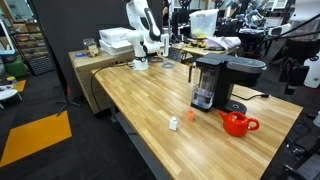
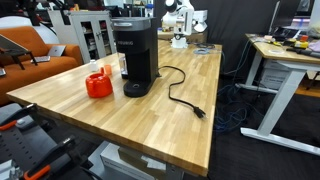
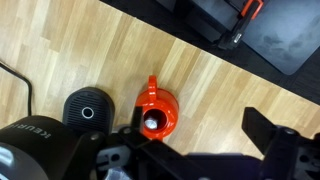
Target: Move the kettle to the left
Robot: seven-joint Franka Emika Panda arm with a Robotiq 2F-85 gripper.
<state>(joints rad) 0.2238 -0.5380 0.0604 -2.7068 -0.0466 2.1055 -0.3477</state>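
Observation:
The small red-orange kettle point(image 1: 236, 123) stands on the wooden table point(image 1: 130, 95) beside the black coffee machine point(image 1: 212, 80); it also shows in an exterior view point(image 2: 98, 85). In the wrist view the kettle point(image 3: 157, 112) is seen from above, handle pointing up the picture, open top showing. My gripper point(image 3: 200, 135) is open and empty above the table. Its left finger is over the kettle's near edge and its right finger is well off to the right. In both exterior views the white arm point(image 1: 140, 22) point(image 2: 180, 20) stands at the table's far end.
The coffee machine point(image 2: 135, 55) stands right next to the kettle, and its top shows in the wrist view point(image 3: 85, 110). Its black cord point(image 2: 185, 95) trails across the table. A tiny white object point(image 1: 174, 122) sits near the table's front edge. Desks and clutter surround the table.

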